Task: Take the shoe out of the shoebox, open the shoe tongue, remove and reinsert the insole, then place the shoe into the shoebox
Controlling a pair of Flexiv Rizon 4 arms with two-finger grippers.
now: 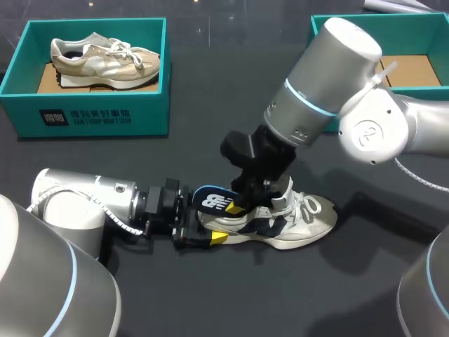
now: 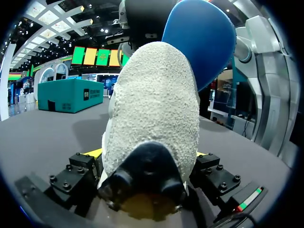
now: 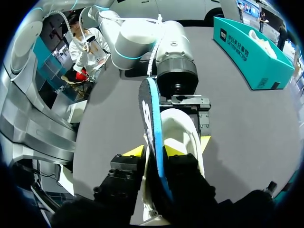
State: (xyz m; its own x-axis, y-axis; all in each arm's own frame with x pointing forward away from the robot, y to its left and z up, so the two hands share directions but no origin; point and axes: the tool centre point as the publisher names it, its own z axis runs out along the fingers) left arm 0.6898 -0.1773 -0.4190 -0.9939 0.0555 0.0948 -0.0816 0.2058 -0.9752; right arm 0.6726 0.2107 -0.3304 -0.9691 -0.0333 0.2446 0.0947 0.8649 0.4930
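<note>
White-and-navy suede-and-mesh sneaker (image 1: pixel 298 223) lies lengthwise left to right, toe right. Left gripper (image 1: pixel 205 230) clamps its pebbled heel. Right gripper (image 1: pixel 242 206) pinches the thin, oval blue foam insole (image 1: pixel 210 199), which stands on edge.

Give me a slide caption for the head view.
Left tool holds the shoe by its heel; right tool pinches the blue insole sticking out of it.

arms (image 1: pixel 330 77): silver-white, blue rings | end effectors (image 1: pixel 242 204): black (yellow tips) | cable (image 1: pixel 116 217): white

shoe (image 2: pixel 152 95) heel of rough nubby cloth, insole (image 2: pixel 204 42) smooth matt blue foam, table (image 1: pixel 210 295) dark matt
</note>
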